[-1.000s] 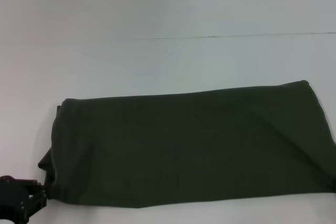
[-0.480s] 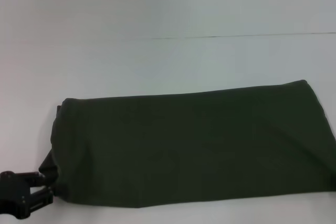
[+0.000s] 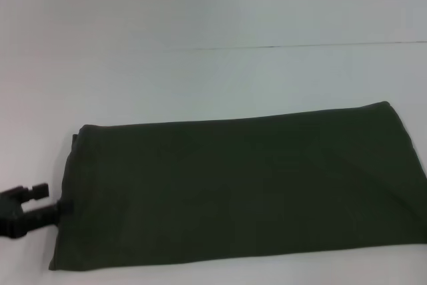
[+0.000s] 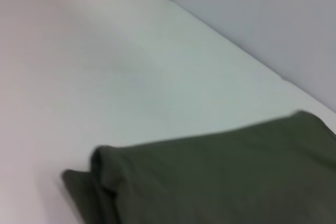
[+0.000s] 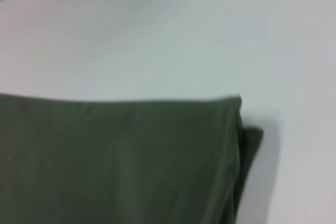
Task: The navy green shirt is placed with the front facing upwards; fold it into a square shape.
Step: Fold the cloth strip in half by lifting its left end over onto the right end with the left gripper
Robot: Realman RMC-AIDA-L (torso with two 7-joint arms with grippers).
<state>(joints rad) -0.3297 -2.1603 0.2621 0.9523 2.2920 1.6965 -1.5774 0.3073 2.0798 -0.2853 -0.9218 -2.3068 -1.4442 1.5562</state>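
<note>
shirt: the navy green shirt (image 3: 240, 188) lies on the white table (image 3: 200, 78) as a long band running left to right, plain side up, no lettering showing; its right end runs off the head view's edge.
left end: layers are stacked there, with a lower layer poking out past the fold in the left wrist view (image 4: 79, 187).
left gripper: the left gripper (image 3: 41, 201) sits low at the shirt's left short edge, touching or just beside it; fingers look slightly apart, but whether cloth lies between them i cannot tell.
right gripper: not in the head view; its wrist camera looks onto the shirt's far right corner (image 5: 231, 129).
step in hand (judged): moving both open grippers up along the shirt's short ends for a new hold.
doing it well: pinch all layers at the edge, not only the top one; lift just enough to clear, carry straight along the band, and lay edge on edge so the result comes out square.
</note>
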